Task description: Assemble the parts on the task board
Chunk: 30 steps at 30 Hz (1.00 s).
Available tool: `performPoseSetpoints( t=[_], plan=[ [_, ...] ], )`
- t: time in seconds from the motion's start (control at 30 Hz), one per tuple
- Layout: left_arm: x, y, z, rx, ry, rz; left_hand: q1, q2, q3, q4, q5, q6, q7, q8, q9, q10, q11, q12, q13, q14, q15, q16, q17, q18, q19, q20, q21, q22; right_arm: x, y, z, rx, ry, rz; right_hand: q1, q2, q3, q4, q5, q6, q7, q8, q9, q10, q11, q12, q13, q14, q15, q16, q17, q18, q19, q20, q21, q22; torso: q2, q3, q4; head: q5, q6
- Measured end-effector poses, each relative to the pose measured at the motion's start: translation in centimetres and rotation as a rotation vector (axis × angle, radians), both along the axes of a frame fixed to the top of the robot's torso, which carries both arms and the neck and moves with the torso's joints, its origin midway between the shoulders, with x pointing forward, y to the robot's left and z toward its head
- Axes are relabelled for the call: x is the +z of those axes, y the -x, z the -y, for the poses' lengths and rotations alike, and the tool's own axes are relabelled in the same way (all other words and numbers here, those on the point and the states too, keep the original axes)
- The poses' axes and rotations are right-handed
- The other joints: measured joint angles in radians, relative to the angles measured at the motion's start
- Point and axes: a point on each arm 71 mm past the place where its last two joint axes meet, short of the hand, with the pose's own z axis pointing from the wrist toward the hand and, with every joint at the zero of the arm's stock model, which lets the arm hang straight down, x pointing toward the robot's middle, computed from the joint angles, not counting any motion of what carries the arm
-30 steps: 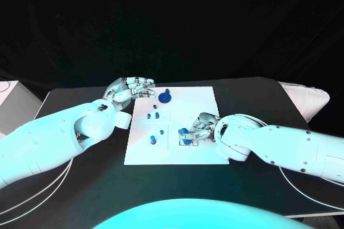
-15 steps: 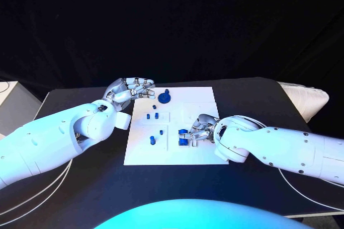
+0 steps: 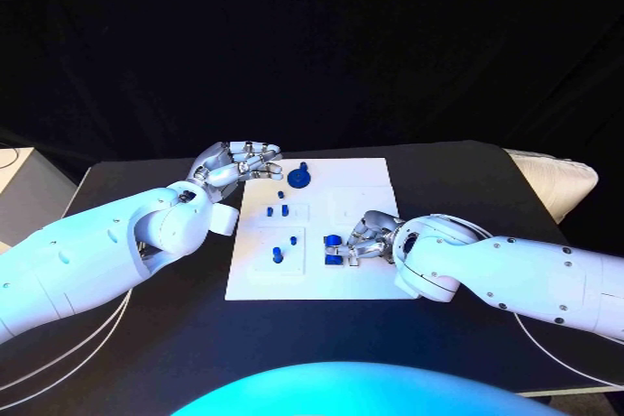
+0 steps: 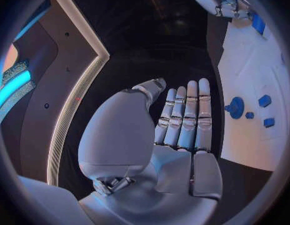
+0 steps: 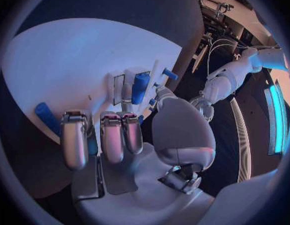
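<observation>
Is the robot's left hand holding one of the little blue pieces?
No. In the left wrist view the left hand is flat, fingers straight out side by side and nothing in it, beside the board.

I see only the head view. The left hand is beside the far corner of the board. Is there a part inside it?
Observer: No. The left wrist view shows the left hand with a bare palm and straight fingers.
Operator: And the right hand, does it hold a part?
Observer: I cannot tell. In the right wrist view the right hand curls its fingers over the task board, and a blue part is right by them.
</observation>
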Motion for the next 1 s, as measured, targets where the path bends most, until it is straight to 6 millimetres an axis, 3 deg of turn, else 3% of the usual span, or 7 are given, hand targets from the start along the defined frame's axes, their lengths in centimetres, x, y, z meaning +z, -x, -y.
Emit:
performPoseSetpoints(
  t=[0.07, 0.23, 0.5, 0.67, 0.9, 1.0],
  plan=[
    [0.0, 0.0, 0.0, 0.0, 0.0, 0.0, 0.0, 0.0, 0.0, 0.0, 0.0, 0.0, 0.0, 0.0, 0.0, 0.0, 0.0, 0.0, 0.0, 0.0, 0.0, 0.0, 0.0, 0.0, 0.0, 0.0, 0.0, 0.0, 0.1, 0.2, 0.2, -0.001, -0.003, 0.005, 0.033, 0.012, -0.002, 0.0, 0.0, 0.0, 0.0, 0.007, 0.004, 0.0, 0.0, 0.0, 0.0, 0.0, 0.0, 0.0, 0.0, 0.0, 0.0, 0.0, 0.0, 0.0, 0.0, 0.0, 0.0, 0.0, 0.0],
    [0.0, 0.0, 0.0, 0.0, 0.0, 0.0, 0.0, 0.0, 0.0, 0.0, 0.0, 0.0, 0.0, 0.0, 0.0, 0.0, 0.0, 0.0, 0.0, 0.0, 0.0, 0.0, 0.0, 0.0, 0.0, 0.0, 0.0, 0.0, 0.5, 0.7, 1.0, -0.008, -0.009, 0.019, 0.14, 0.006, -0.007, -0.004, 0.0, -0.004, -0.004, 0.009, 0.002, 0.0, 0.0, 0.0, 0.0, 0.0, 0.0, 0.0, 0.0, 0.0, 0.0, 0.0, 0.004, 0.0, 0.0, 0.0, 0.0, 0.001, 0.0],
    [-0.1, 0.0, 0.0, 0.0, -0.001, -0.002, 0.0, 0.0, 0.0, 0.0, 0.0, 0.0, 0.0, 0.0, 0.0, 0.0, 0.0, 0.0, 0.0, 0.0, 0.0, 0.0, 0.0, 0.0, 0.0, 0.0, 0.0, 0.0, 1.3, 1.1, 2.7, -0.043, -0.035, 0.06, 0.193, 0.008, -0.007, -0.004, 0.021, -0.004, -0.004, 0.009, -0.003, 0.0, 0.0, 0.0, 0.0, 0.0, 0.0, 0.0, 0.0, 0.0, 0.0, 0.0, 0.009, 0.0, -0.001, 0.0006, -0.0011, 0.003, 0.003],
    [-0.2, 0.1, 0.0, 0.0, -0.001, -0.004, 0.0, 0.0, 0.0, 0.0, 0.0, 0.0, 0.0, 0.0, 0.0, 0.0, 0.0, 0.0, 0.0, 0.0, 0.0, 0.0, 0.0, 0.0, 0.0, 0.0, 0.0, 0.0, 2.2, 0.8, 4.6, -0.092, -0.077, 0.095, 0.25, 0.011, -0.007, -0.004, 0.059, -0.024, 0.006, -0.016, -0.019, 0.0, 0.0, 0.0, 0.0, 0.0, 0.0, 0.0, 0.0, 0.0, 0.0, 0.0, 0.009, 0.0, -0.002, 0.0006, -0.001, 0.0, 0.007],
    [-0.4, 0.1, 0.0, 0.0, 0.0, -0.007, 0.0, 0.0, 0.0, 0.0, 0.0, 0.0, 0.0, 0.0, 0.0, 0.0, 0.0, 0.0, 0.0, 0.0, 0.0, 0.0, 0.0, 0.0, 0.0, 0.0, 0.0, 0.0, 3.1, 0.2, 8.0, -0.156, -0.098, 0.122, 0.3, 0.004, 0.006, -0.007, 0.059, -0.027, 0.009, -0.033, -0.032, 0.0, 0.0, 0.0, 0.0, 0.0, 0.0, 0.0, 0.0, 0.0, 0.0, 0.0, 0.018, 0.0, -0.002, 0.0004, -0.0019, -0.008, 0.011],
    [-0.4, 0.1, 0.0, 0.0, 0.0, -0.008, 0.0, 0.0, 0.0, 0.0, 0.0, 0.0, 0.0, 0.0, 0.0, 0.0, 0.0, 0.0, 0.0, 0.0, 0.0, 0.0, 0.0, 0.0, 0.0, 0.0, 0.0, 0.0, 3.1, 0.0, 9.7, -0.173, -0.079, 0.133, 0.319, -0.009, 0.018, -0.003, 0.035, -0.033, 0.015, -0.052, -0.044, 0.003, 0.007, 0.0, 0.0, 0.004, 0.004, 0.0, 0.0, 0.0, 0.0, 0.0, 0.025, 0.0, -0.002, 0.0, -0.0023, -0.013, 0.012]
  ],
)
